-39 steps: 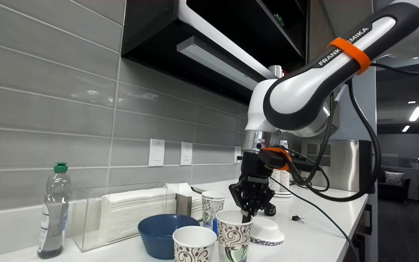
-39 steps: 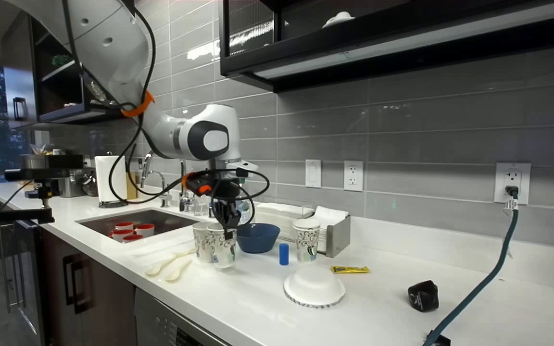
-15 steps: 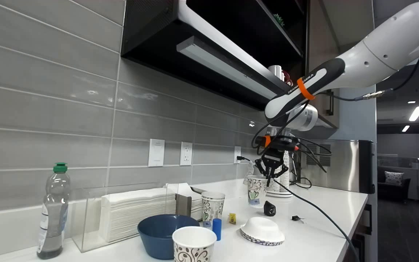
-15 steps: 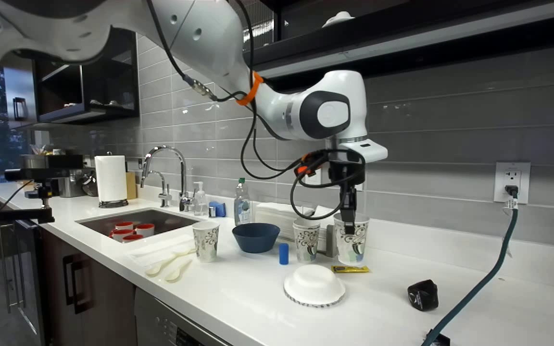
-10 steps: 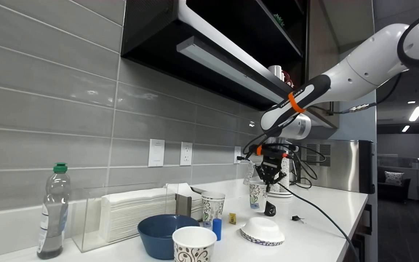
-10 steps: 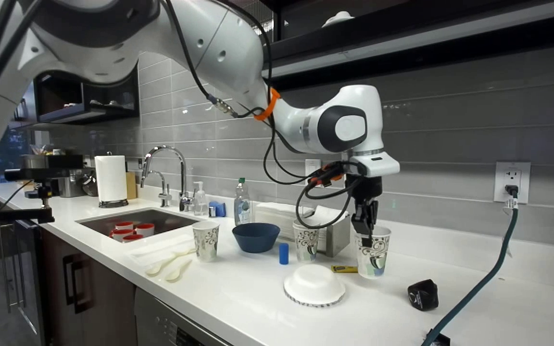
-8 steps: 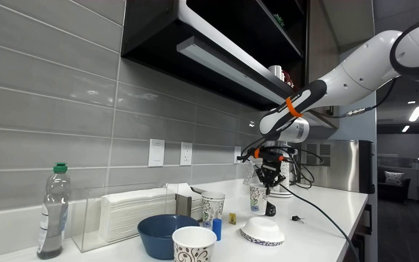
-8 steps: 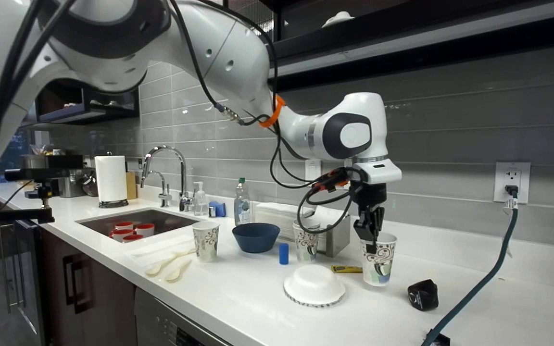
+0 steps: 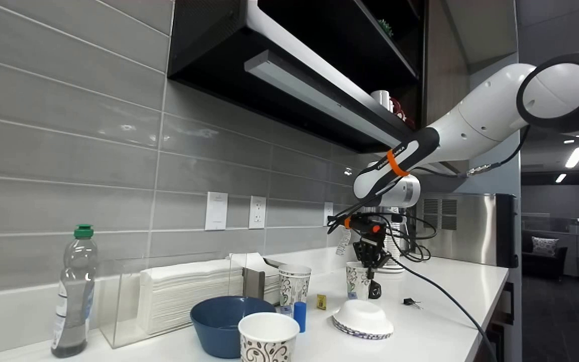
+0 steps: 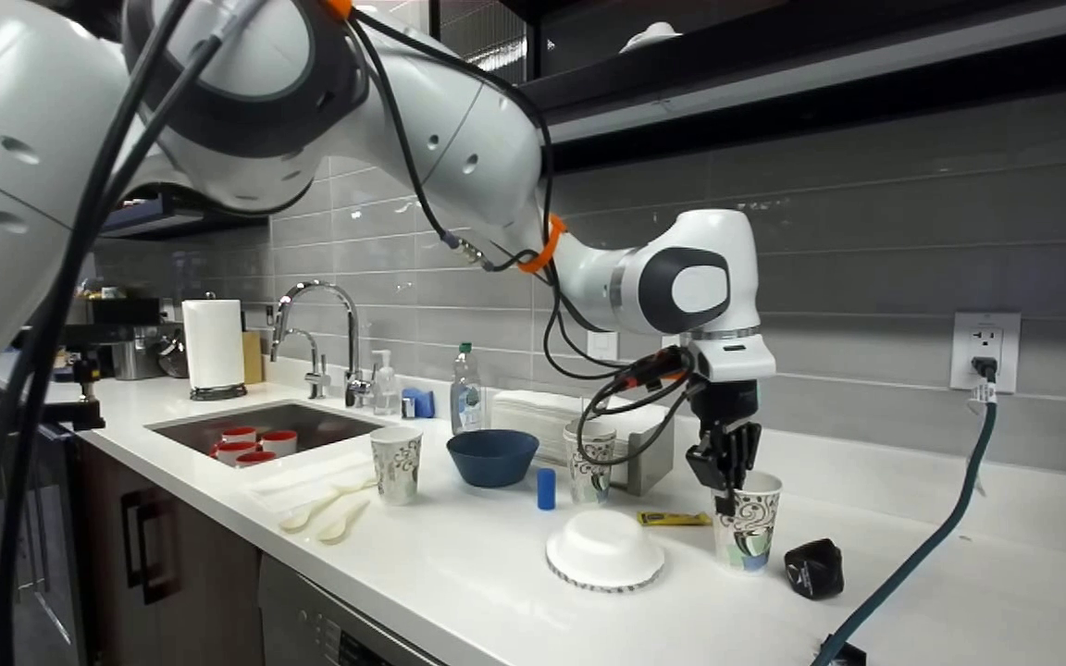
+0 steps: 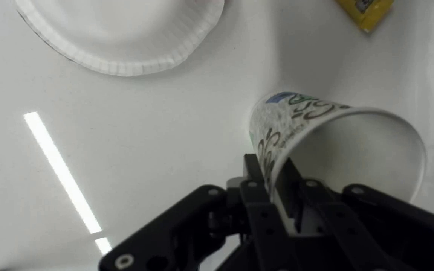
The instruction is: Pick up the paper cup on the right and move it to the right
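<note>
In an exterior view, the claw (image 10: 729, 498) pinches the scroll-printed paper cup (image 10: 752, 529) by its left rim; the cup's upright body lies to the claw's right.

Counter (image 10: 496, 573) in an exterior view: paper cup (image 10: 755, 525) at right, its wall in my gripper (image 11: 270, 162).
Left to right: sink (image 10: 329, 427), mugs (image 10: 279, 444) in it; second cup (image 10: 396, 469); bowl (image 10: 493, 461), bottle (image 10: 465, 398) behind; cylinder (image 10: 545, 488); third cup (image 10: 591, 487), before the napkin holder (image 10: 661, 458); packet (image 10: 667, 519); my paper cup; small object (image 10: 813, 568), just right of it. Nearer than the packet, left of my paper cup: upturned bowl (image 10: 605, 546).
</note>
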You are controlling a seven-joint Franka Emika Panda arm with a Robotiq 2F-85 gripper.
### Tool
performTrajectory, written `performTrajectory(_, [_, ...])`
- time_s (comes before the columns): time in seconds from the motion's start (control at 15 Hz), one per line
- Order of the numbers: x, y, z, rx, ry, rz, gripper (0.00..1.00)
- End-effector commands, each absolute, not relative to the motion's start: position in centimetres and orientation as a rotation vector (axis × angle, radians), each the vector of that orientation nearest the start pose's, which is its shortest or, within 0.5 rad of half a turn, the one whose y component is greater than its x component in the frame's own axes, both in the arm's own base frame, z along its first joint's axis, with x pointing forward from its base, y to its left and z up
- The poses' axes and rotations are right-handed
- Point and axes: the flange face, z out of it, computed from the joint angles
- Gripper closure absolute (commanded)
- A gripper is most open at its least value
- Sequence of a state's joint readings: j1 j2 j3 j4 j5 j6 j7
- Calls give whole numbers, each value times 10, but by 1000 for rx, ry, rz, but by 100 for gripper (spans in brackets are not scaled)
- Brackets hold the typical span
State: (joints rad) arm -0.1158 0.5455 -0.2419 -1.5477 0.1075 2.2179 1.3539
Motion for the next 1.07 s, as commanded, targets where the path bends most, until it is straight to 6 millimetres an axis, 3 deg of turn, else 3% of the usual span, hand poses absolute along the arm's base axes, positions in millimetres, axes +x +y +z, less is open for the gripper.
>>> performTrajectory(0.0, [669, -220, 380, -2000, 2367, -206, 50])
performTrajectory(0.27, [635, -221, 448, -2069, 2257, -270, 23])
performTrajectory(0.47, [604, -198, 482, -2262, 2013, -244, 3])
performTrajectory(0.6, [589, -167, 488, -2360, 1878, -221, 0])
performTrajectory(0.8, [561, -118, 480, -2509, 1669, -188, 0])
performTrajectory(1.0, [544, -87, 471, -2650, 1450, -136, 0])
